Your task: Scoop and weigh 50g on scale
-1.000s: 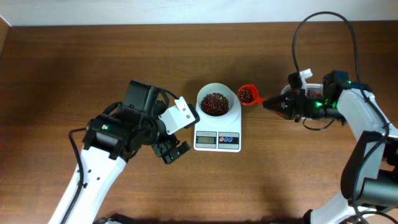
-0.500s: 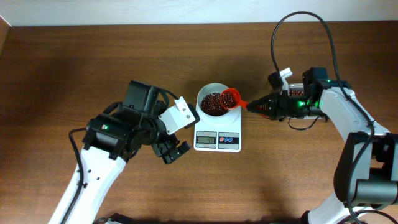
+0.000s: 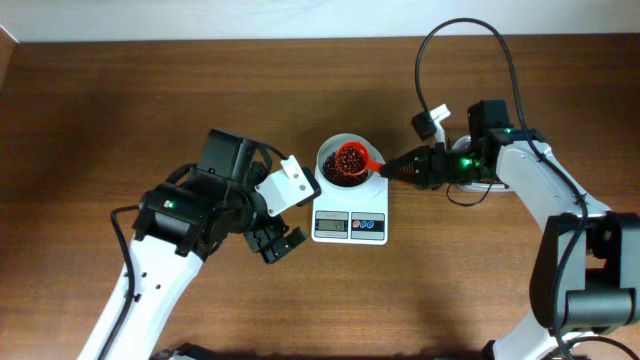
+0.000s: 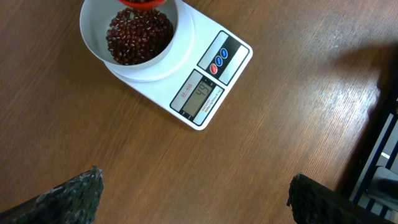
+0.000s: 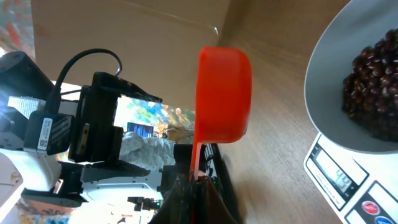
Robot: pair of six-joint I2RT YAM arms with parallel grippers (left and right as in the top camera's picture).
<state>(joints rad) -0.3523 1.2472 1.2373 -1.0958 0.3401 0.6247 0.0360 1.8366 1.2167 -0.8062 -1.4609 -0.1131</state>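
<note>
change: scoop (image 3: 350, 159) now over bowl (image 3: 345, 138), was beside it | right gripper (image 3: 393, 169) pinches scoop handle | left gripper (image 3: 278, 243) spread, idle | judgement: top-up pour onto scale (image 3: 349, 226) imminent

The bowl (image 3: 324, 152) sits on the scale (image 3: 349, 226), with the scoop (image 3: 350, 158) above the bowl.
</note>
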